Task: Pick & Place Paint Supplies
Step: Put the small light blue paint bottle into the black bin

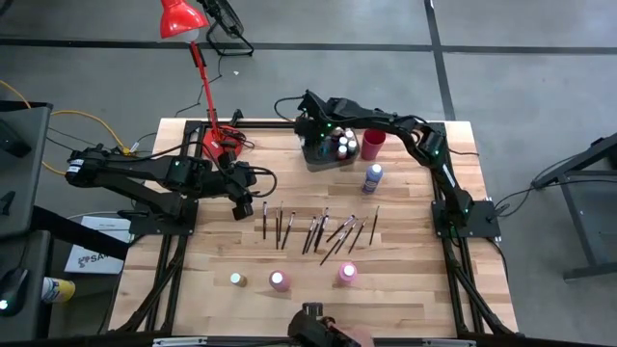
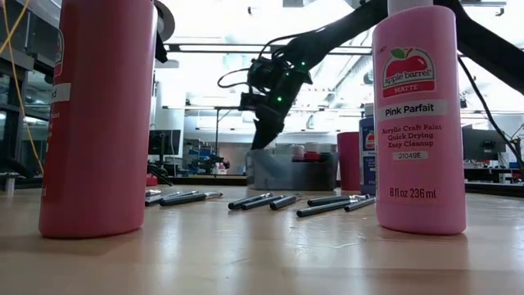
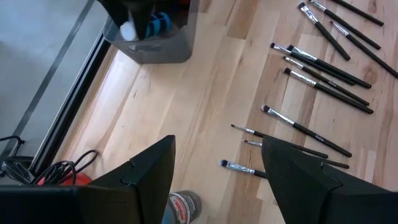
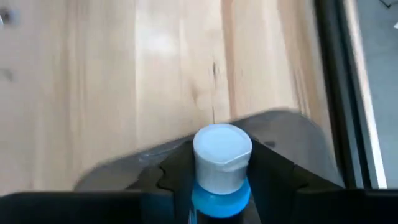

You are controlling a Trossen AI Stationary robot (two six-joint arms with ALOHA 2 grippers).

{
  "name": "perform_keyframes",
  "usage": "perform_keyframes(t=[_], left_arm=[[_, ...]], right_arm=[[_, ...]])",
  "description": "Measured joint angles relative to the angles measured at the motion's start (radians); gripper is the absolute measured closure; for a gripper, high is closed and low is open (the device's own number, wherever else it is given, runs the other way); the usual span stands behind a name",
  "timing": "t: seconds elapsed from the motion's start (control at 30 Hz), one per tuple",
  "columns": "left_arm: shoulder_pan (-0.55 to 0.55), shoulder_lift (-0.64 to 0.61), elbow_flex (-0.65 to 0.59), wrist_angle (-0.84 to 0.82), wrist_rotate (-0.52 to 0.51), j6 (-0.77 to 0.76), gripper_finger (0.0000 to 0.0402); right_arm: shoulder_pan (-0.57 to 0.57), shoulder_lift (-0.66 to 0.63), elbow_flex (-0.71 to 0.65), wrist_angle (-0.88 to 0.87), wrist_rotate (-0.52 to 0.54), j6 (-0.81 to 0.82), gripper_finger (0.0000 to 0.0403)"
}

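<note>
Several dark-handled paintbrushes (image 1: 323,229) lie in a row on the wooden table. Three capped bottles (image 1: 278,280) stand near the front edge, and a blue one (image 1: 372,176) stands beside the red cup (image 1: 373,145). The grey bin (image 1: 333,152) holds several bottles. My right gripper (image 1: 316,130) hangs over the bin's left end, shut on a blue bottle with a white cap (image 4: 222,149). My left gripper (image 1: 243,204) is open, left of the brushes, above a labelled paint bottle. My right gripper pinches the blue bottle between its two fingers, one on each side just under the white cap, at the blue shoulder (image 4: 221,199). The fingers come from above. The bottle is lifted over the grey bin (image 2: 291,172); the fingers hide its lower part.
A red desk lamp (image 1: 183,17) stands on its stem at the table's far left corner, with cables (image 1: 231,140) beside it. Two tall pink bottles (image 2: 413,123) fill the low view's foreground. Bare wood lies between the brushes and the bin.
</note>
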Motion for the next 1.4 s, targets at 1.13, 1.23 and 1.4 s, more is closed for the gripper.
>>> perform_keyframes(t=[1.13,1.23,1.4], left_arm=[[0.000,0.000,-0.001,0.011,-0.054,0.030,0.0169],[0.000,0.000,-0.001,0.011,-0.054,0.031,0.0169],[0.000,0.010,-0.001,0.011,-0.054,0.036,0.0169]], right_arm=[[0.026,-0.157,0.001,-0.063,0.386,0.537,0.0283],[0.024,-0.157,0.001,-0.074,0.389,0.563,0.0285],[0.030,-0.157,0.001,-0.075,0.389,0.603,0.0291]])
